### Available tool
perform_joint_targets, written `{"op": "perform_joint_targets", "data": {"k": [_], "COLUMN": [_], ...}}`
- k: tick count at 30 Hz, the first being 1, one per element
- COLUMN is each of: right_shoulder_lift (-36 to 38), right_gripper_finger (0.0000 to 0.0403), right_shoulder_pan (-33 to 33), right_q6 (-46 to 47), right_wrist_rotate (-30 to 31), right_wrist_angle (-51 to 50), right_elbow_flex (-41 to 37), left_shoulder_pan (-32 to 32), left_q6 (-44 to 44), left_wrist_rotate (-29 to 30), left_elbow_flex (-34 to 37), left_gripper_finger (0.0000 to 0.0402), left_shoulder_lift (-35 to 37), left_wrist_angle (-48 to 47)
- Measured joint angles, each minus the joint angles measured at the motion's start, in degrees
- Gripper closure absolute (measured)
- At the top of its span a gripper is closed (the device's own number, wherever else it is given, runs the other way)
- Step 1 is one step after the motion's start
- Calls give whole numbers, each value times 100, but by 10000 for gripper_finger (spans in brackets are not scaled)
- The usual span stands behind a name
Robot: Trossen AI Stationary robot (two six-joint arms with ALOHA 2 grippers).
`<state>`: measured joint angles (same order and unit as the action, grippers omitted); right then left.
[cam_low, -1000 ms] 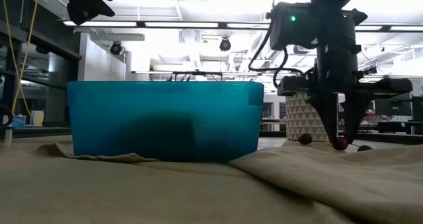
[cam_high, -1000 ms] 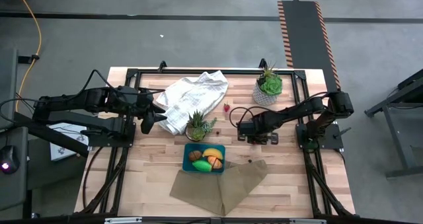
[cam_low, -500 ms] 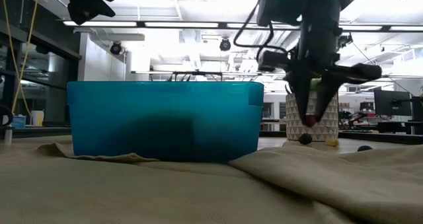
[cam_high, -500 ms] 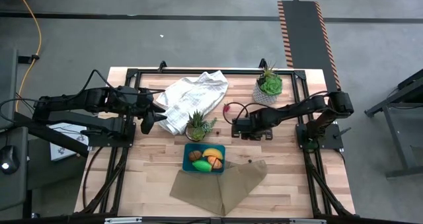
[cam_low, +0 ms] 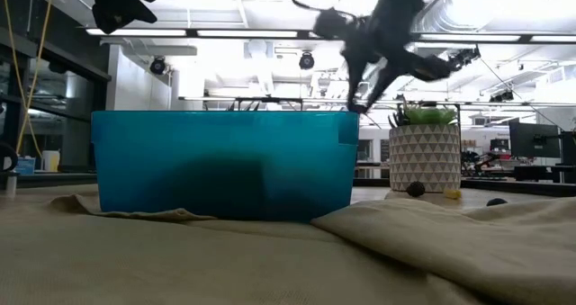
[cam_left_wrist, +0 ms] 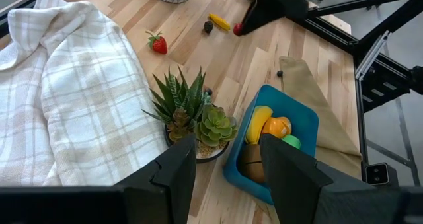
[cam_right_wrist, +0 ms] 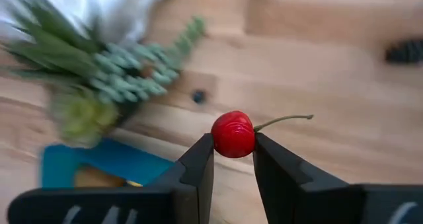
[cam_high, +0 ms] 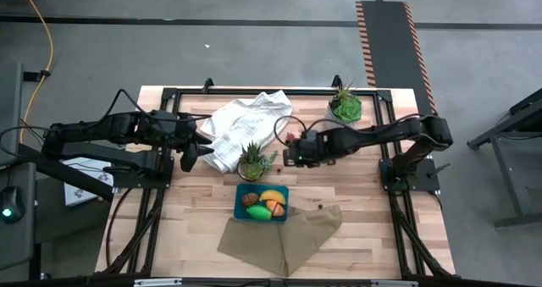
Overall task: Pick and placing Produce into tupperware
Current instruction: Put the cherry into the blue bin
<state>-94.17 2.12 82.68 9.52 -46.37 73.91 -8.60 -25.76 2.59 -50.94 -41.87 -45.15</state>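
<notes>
The right hand (cam_right_wrist: 232, 159) pinches a cherry (cam_right_wrist: 232, 134) above the worktop (cam_high: 195, 211), the tub (cam_high: 239, 190) ahead below, already holding banana (cam_high: 273, 195), kiwi, pepper. A strawberry (cam_left_wrist: 157, 44) and small pieces remain. The left hand (cam_left_wrist: 225, 159) waits spread, empty.

The right gripper (cam_right_wrist: 232, 159) hung mid-table, fingers clamped; the left gripper (cam_left_wrist: 228, 159) hovered apart, fingers parted
</notes>
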Motion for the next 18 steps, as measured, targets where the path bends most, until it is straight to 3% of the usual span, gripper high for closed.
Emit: {"op": "perform_joint_targets", "data": {"k": [18], "right_shoulder_lift": [2], "right_gripper_finger": [318], "right_shoulder_pan": [-636], "right_q6": [-2250], "right_wrist_rotate": [404], "right_wrist_angle": [-610], "right_elbow_flex": [1824], "left_shoulder_pan": [-2], "left_q6": [-42], "left_wrist_rotate": [-2], "left_elbow_flex": [0], "left_gripper_finger": [245], "left_shoulder_lift": [-2], "left_wrist_angle": [0]}}
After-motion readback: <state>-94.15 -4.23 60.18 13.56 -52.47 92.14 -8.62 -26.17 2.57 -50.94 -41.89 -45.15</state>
